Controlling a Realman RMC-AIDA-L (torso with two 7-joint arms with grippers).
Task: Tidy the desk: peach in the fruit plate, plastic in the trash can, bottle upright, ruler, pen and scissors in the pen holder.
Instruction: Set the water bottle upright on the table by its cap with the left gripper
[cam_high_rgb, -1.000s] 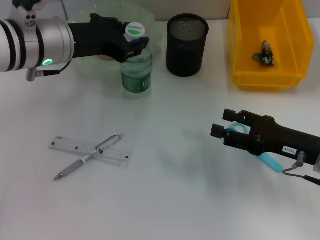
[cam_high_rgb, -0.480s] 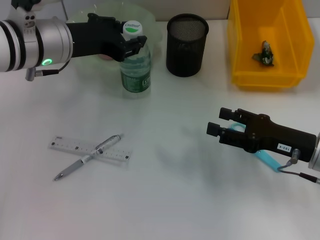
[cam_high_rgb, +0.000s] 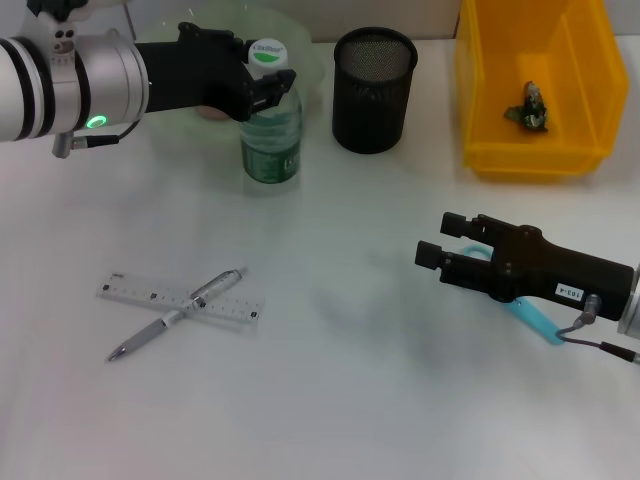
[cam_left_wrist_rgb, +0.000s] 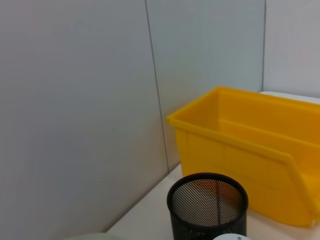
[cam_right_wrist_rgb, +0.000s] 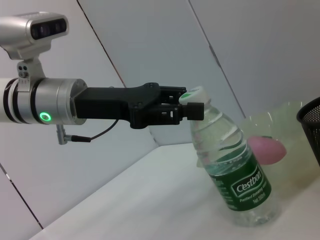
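The clear bottle (cam_high_rgb: 272, 135) with a green label stands upright on the table, in front of the pale green fruit plate (cam_high_rgb: 312, 58). My left gripper (cam_high_rgb: 268, 88) is shut on the bottle's neck just under the cap, as the right wrist view also shows for the left gripper (cam_right_wrist_rgb: 192, 107) and bottle (cam_right_wrist_rgb: 232, 165). The pink peach (cam_right_wrist_rgb: 267, 150) lies in the fruit plate (cam_right_wrist_rgb: 292, 125). The ruler (cam_high_rgb: 235, 310) and the pen (cam_high_rgb: 175, 317) lie crossed at the front left. My right gripper (cam_high_rgb: 437, 242) hovers open at the right over the blue-handled scissors (cam_high_rgb: 540, 322). The plastic (cam_high_rgb: 528, 108) sits in the yellow bin (cam_high_rgb: 480, 90).
The black mesh pen holder (cam_high_rgb: 373, 95) stands between the bottle and the yellow bin; the left wrist view shows the pen holder (cam_left_wrist_rgb: 207, 207) and the bin (cam_left_wrist_rgb: 240, 145) against a grey wall. Bare white table lies at the centre and front.
The left gripper and the bottle shifted slightly left and back, and the bottle now stands straighter. The right gripper edged a little to the left.
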